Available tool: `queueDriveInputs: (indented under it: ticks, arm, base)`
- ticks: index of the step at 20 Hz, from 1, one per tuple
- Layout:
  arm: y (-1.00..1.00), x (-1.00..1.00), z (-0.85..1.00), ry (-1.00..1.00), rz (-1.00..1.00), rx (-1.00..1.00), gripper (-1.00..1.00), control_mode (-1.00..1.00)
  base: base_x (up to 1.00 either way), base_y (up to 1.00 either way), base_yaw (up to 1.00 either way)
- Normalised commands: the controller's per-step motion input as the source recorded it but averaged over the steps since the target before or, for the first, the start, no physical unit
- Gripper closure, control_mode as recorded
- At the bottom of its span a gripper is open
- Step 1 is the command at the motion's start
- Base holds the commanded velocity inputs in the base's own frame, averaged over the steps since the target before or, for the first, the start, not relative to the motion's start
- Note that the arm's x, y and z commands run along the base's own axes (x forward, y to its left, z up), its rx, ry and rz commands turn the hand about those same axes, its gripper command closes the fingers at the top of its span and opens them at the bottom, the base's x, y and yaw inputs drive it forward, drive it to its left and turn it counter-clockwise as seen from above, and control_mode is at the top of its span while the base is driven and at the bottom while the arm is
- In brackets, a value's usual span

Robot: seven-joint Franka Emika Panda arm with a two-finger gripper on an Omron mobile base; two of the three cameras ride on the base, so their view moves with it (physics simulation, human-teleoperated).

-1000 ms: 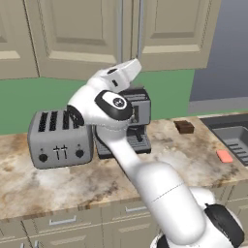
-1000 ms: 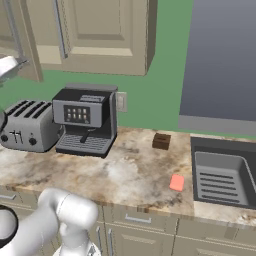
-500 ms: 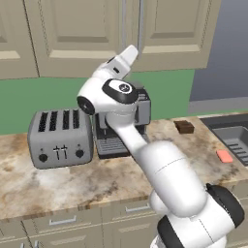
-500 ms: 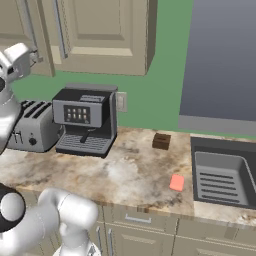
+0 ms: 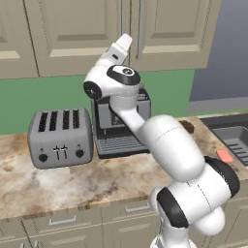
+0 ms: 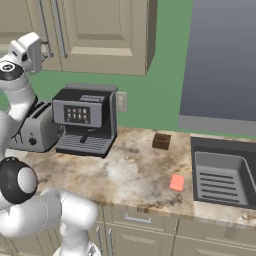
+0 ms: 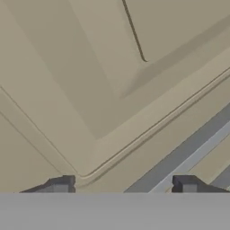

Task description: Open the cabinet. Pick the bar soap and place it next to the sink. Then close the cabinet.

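tool (image 7: pixel 121 185) raised to cabinet (image 5: pixel 87 34) doors, near handle (image 7: pixel 188 155)

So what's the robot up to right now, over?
Gripper open, up at the cabinet door by its handle. Cabinet shut. Soap on the counter beside the sink. Nothing in the way.

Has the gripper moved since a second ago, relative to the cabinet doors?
Yes. The gripper has risen from level with the doors' lower edge up against the cabinet, near its bar handles.
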Motion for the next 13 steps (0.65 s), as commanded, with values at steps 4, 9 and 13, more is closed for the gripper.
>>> queueDriveInputs:
  ticks: [4,9,13]
  arm:
    - [0.00,0.60,0.00,0.08,0.06,-0.04,-1.00,-1.00]
    - [-0.08,0.22,0.01,0.03,0.06,-0.01,-1.00,-1.00]
    - [-0.11,-0.23,0.08,0.00,0.08,0.00,-1.00,-1.00]
  base:
    - [0.00,0.00,0.00]
    - [0.00,0.00,0.00]
    - [0.00,0.00,0.00]
